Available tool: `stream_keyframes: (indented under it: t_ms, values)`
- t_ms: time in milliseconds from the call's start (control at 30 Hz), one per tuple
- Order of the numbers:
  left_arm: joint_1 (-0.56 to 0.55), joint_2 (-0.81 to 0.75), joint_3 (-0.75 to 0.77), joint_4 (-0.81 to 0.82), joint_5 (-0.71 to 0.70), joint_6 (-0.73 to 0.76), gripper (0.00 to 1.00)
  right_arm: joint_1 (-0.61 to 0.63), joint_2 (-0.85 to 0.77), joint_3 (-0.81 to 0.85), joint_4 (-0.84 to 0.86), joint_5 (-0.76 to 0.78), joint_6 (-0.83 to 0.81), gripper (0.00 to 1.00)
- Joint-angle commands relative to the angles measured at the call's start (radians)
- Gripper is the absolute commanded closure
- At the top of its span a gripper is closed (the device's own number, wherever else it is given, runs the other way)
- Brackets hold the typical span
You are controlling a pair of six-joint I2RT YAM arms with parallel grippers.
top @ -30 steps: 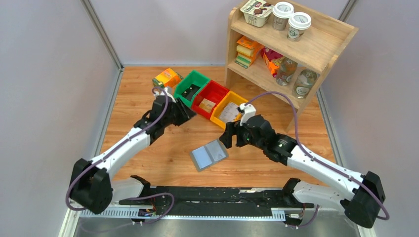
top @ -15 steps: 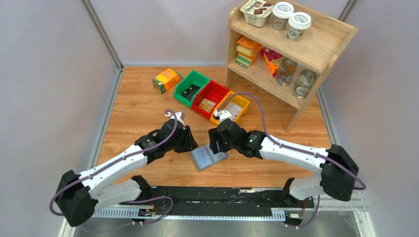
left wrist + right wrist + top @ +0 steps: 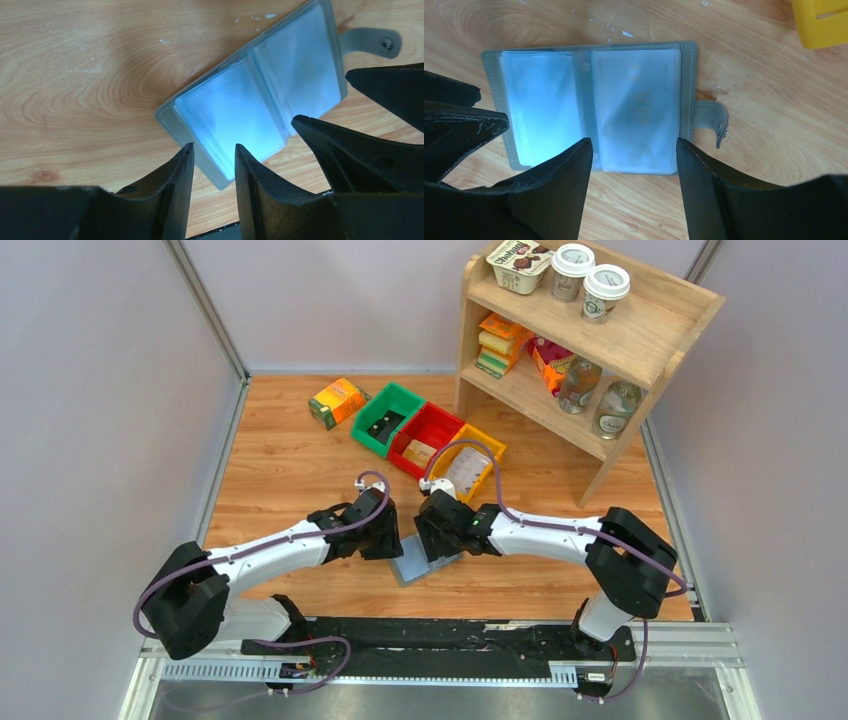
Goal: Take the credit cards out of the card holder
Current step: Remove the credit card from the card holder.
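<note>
Top external view is showing the small grey bifold card holder point(image 3: 412, 566) lying open and flat on the wooden table point(image 3: 290, 455), with both arms crowding over it. The left gripper point(image 3: 212, 157) is hovering with its fingers parted, straddling the holder's near corner without pinching it. The right gripper point(image 3: 631, 150) is hanging spread wide above the snap-tab half. Faint print is showing through that half's clear pocket, probably a pale credit card point(image 3: 636, 107), though I cannot be sure. The step in hand is looking like settling onto the holder. Next, one gripper should be pinning the cover while the other is working a fingertip onto the card's edge.
</note>
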Motion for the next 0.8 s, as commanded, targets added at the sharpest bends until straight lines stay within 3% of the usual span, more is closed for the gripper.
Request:
stream_keyframes:
  t_ms: [0, 267, 567, 767]
  values:
    - [-0.007, 0.032, -0.026, 0.064, 0.011, -0.016, 0.57, -0.013, 0.030, 0.035, 0.013, 0.021, 0.030, 0.34]
    - [-0.007, 0.087, -0.038, 0.090, 0.020, -0.034, 0.60, -0.037, 0.064, 0.029, 0.019, -0.023, 0.039, 0.31]
    - [-0.007, 0.089, -0.041, 0.095, 0.016, -0.034, 0.66, -0.036, 0.028, 0.015, 0.045, -0.067, 0.019, 0.38]
    - [-0.007, 0.103, -0.037, 0.104, 0.025, -0.032, 0.67, -0.037, -0.009, 0.006, 0.056, -0.095, 0.016, 0.37]
